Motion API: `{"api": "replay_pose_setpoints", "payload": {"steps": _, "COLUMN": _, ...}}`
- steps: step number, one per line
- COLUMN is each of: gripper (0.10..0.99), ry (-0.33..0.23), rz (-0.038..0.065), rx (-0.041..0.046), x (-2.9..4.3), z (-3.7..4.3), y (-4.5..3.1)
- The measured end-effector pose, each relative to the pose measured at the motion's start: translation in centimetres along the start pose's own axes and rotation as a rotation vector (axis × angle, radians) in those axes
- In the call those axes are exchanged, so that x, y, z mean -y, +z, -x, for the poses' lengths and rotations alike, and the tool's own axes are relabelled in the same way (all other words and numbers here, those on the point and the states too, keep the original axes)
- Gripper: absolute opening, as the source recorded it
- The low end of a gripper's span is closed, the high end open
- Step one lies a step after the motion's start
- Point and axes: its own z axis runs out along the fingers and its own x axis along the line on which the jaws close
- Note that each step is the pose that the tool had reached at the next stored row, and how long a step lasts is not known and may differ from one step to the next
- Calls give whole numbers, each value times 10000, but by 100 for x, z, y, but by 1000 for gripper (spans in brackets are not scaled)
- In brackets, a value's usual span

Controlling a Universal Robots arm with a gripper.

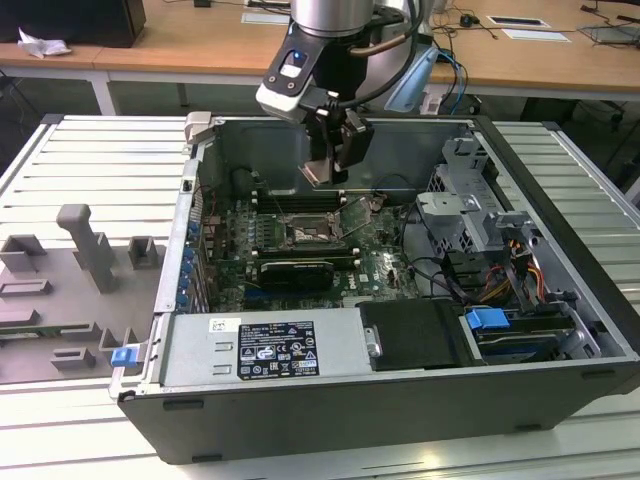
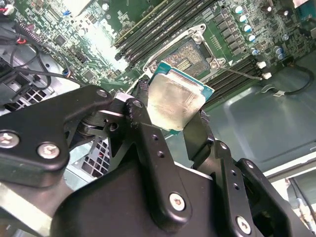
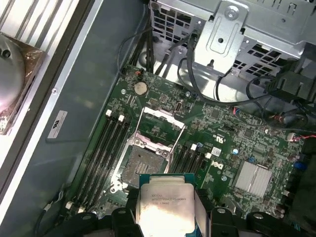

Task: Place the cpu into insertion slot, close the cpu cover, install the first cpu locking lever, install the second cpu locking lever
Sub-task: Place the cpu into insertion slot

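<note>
A ribbed grey tabletop (image 1: 60, 160) carries an open computer case (image 1: 300, 400), grey fixtures (image 1: 85, 245) on the exterior view's left. Inside, the insertion slot (image 3: 143, 160) lies uncovered, cpu cover (image 3: 163, 116) raised; above it the jaws clench the cpu (image 2: 175, 101). Wooden desks (image 1: 200, 50) stand far behind.

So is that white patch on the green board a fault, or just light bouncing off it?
Just glare: in the second wrist view a bright patch washes out the green board, and the cpu in the gripper has a patchy sheen; in the first wrist view the board is lit evenly; in the exterior view the case interior is darker than the pale table.
</note>
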Motion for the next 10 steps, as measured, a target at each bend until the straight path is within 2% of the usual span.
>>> {"api": "replay_pose_setpoints", "payload": {"steps": 10, "gripper": 529, "ry": 707, "rz": 13, "rx": 61, "x": 1, "z": 0, "y": 10}}
